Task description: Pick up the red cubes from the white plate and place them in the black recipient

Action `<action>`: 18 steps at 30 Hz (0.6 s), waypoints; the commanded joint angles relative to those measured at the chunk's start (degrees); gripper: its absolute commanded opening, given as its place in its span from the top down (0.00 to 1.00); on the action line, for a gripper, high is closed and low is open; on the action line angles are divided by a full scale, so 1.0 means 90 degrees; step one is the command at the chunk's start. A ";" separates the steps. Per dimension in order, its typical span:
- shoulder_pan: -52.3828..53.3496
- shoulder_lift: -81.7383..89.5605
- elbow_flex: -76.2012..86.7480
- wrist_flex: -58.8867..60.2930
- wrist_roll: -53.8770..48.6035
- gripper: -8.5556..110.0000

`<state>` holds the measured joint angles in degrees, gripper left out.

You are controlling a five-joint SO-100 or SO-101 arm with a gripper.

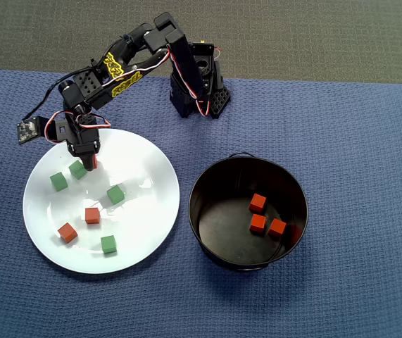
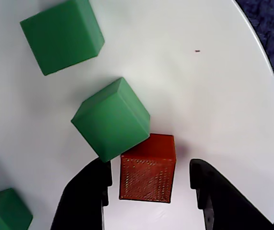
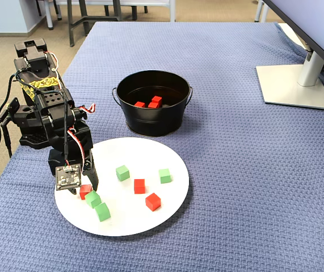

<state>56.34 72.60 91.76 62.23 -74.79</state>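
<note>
The hand (image 2: 151, 184) is down on the plate (image 1: 148, 172), at its upper left edge in the overhead view. Its 2 black fingers (image 2: 86, 196) are spread with a red cube (image 2: 148, 172) sitting between them, and they're closing on it, not yet clenched. In the wrist view there's a visible gap on both sides of that cube, with the wider one on the right. A green cube (image 2: 112, 120) sits right against the red one's upper left corner, just above the left finger. Another green cube (image 2: 62, 36) is further up, and the corner of a third (image 2: 5, 211) pokes in at bottom left.

Elsewhere on the plate, the overhead view shows 2 more red cubes (image 1: 92, 215) and (image 1: 67, 232) toward the lower left. There are 4 green ones in all in that view, including 1 mid-plate (image 1: 115, 194) and 1 near the bottom (image 1: 108, 244).

The pot (image 1: 208, 183) sits on the blue cloth (image 1: 355, 141) to the right of the plate, close but not touching. It holds 3 red cubes (image 1: 258, 224) grouped toward its right side. There may be a 4th against the wall, too dark to tell.

In the fixed view, a monitor stand (image 3: 295, 85) sits at the far right of the worktop.
</note>
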 commanded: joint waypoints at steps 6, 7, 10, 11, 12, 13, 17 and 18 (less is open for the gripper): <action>0.0010 0.0156 -0.0029 -0.0400 0.0137 0.93; 0.0010 0.0176 0.0020 -0.0508 0.0234 0.93; -0.0029 0.0430 0.0215 -0.0762 0.0537 0.93; -0.0039 0.0596 0.0264 -0.0811 0.0674 0.93; -0.0068 0.0791 0.0283 -0.0811 0.0840 0.93; -0.0107 0.1006 0.0283 -0.0752 0.1016 0.93; -0.0566 0.1855 0.0059 -0.0273 0.1455 0.93; -0.0732 0.2090 -0.0049 -0.0107 0.1553 0.93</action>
<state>54.67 81.91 94.57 58.10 -64.60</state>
